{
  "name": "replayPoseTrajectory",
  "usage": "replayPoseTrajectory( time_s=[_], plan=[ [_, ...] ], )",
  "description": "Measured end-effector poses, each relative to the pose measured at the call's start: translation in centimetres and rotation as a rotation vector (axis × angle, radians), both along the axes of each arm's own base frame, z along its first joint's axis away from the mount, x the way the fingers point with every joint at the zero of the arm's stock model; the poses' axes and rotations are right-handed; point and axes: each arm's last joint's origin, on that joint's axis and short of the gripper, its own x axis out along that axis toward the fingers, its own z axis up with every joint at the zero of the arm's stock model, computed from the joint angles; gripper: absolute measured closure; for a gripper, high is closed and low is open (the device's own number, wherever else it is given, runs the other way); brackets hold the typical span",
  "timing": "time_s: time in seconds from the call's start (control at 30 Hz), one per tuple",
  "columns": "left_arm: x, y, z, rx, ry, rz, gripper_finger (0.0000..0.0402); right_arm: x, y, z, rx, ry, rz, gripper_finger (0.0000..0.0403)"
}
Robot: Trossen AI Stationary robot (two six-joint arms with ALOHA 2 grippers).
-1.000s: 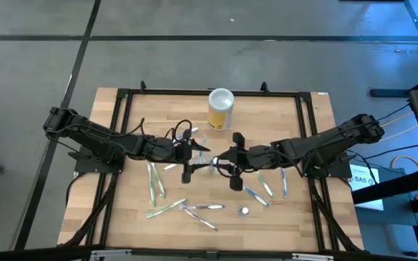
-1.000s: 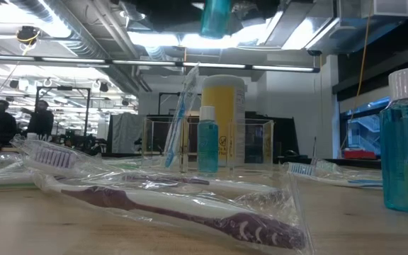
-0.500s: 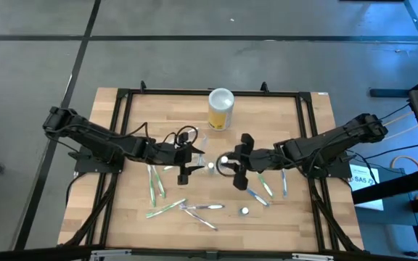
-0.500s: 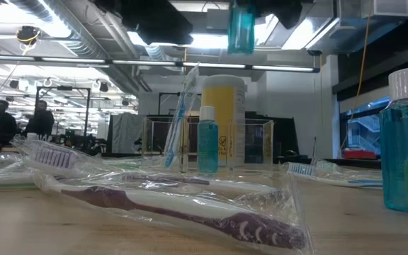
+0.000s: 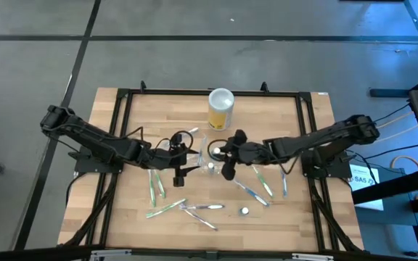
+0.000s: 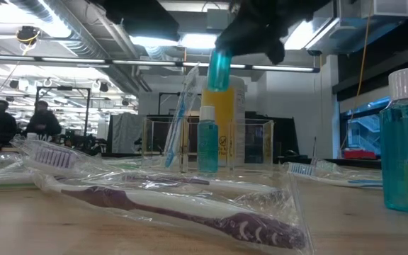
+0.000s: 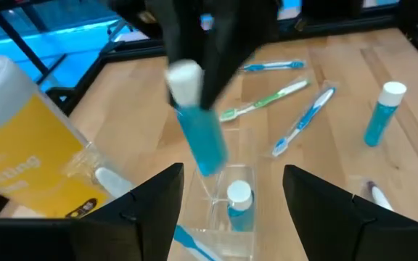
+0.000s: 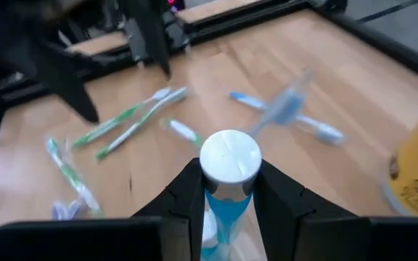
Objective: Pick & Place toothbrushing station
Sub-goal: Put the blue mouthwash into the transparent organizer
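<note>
The toothbrushing station, a clear container on the worktop, stands just in front of the yellow canister and holds a small blue bottle. Above the station, the right gripper has its fingers clamped on a blue white-capped bottle. Beside the station, the left gripper has its fingers apart

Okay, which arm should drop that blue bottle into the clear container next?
Right. The right gripper already grips the blue bottle just above the clear container. The left gripper is open and empty beside it.
</note>
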Motion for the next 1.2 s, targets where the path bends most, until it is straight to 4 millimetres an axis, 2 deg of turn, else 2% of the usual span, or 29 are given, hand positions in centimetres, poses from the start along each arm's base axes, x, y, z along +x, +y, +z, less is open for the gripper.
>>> replayPoseTrajectory(
  time_s=[0.47, 1.2],
  plan=[
    [-0.3, -0.9, 0.1, 0.021, -0.011, 0.019, 0.0168, 1.8, -1.5, -3.8, 0.031, 0.121, -0.025, 0.0311],
    [-0.3, -0.9, 0.1, -0.001, -0.021, 0.019, 0.0168, 3.7, -2.0, -8.6, 0.083, 0.206, 0.005, 0.0311]
  ],
)
